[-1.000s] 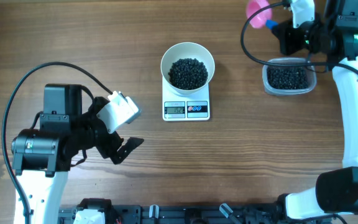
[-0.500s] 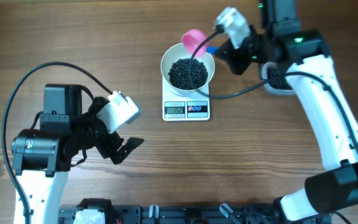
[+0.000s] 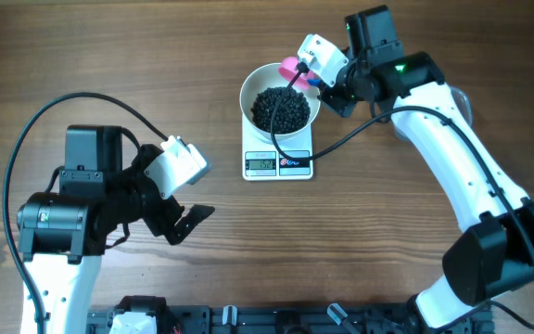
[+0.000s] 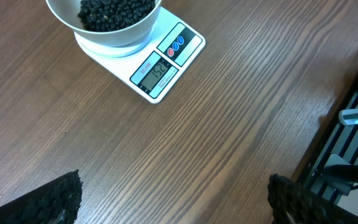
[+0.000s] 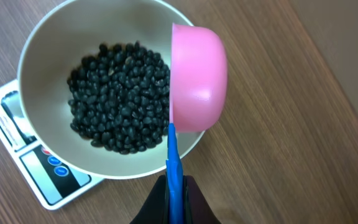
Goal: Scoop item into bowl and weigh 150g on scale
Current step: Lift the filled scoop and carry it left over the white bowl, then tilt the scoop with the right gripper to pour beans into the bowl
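Around the scale you had bare wooden counter on the left, in front and on the right. The counter's near edge ran along a black rail at the bottom of the overhead view. Your left arm sat well apart from the scale, near the left front of the counter. A black cable from your right arm looped down to the scale's front right corner, crowding that side.

The scale's display showed what looked like 152, though the digits were small. One red and two blue buttons sat beside it, and the fine print there was too small to read.

The white bowl stood on the scale, with the black beans piled in its middle.

Your right gripper had its fingers clamped on the blue handle of the pink scoop. The scoop's cup was tipped on its side over the bowl's far right rim, its mouth turned toward the beans. Your left gripper held nothing, and its fingers were spread wide above bare counter.
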`<control>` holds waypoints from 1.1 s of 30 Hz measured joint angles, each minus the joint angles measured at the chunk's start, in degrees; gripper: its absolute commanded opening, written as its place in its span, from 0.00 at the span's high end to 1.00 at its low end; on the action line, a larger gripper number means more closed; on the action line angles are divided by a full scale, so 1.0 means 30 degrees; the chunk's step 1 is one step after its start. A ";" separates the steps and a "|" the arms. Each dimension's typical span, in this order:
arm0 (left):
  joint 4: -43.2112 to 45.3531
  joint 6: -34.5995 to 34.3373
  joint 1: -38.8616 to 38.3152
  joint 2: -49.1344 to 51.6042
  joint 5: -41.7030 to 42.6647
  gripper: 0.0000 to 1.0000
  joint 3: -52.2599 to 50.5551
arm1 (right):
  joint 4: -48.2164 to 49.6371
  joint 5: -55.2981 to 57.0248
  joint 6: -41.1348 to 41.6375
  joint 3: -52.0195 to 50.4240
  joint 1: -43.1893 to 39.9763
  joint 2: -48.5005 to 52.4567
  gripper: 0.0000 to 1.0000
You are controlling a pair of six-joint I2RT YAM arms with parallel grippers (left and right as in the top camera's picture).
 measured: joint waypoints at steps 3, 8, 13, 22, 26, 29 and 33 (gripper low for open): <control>0.0000 0.0000 0.0000 0.0000 -0.0007 0.00 0.0000 | -0.0036 0.0211 -0.0495 0.0000 0.0284 0.0270 0.96; 0.0000 0.0000 0.0000 0.0000 -0.0007 0.00 0.0000 | -0.0058 0.0364 -0.0838 0.0000 0.1071 0.0452 0.96; 0.0000 0.0000 0.0000 0.0000 -0.0007 0.00 0.0000 | -0.0124 0.0765 -0.0933 0.0000 0.1188 0.0721 0.96; 0.0000 0.0000 0.0000 0.0000 -0.0007 0.00 -0.0007 | -0.0342 0.1217 -0.0998 -0.0124 0.1188 0.1107 0.96; 0.0000 0.0000 0.0000 0.0000 -0.0007 0.00 0.0000 | -0.0488 0.1224 -0.0991 -0.0138 0.1188 0.1107 0.96; 0.0000 0.0000 0.0000 0.0000 -0.0007 0.00 0.0000 | -0.0743 0.1224 -0.0991 -0.0146 0.1188 0.1107 0.96; 0.0000 0.0000 0.0000 0.0000 -0.0007 0.00 0.0000 | -0.1202 0.1224 -0.0991 -0.0146 0.1202 0.1107 0.96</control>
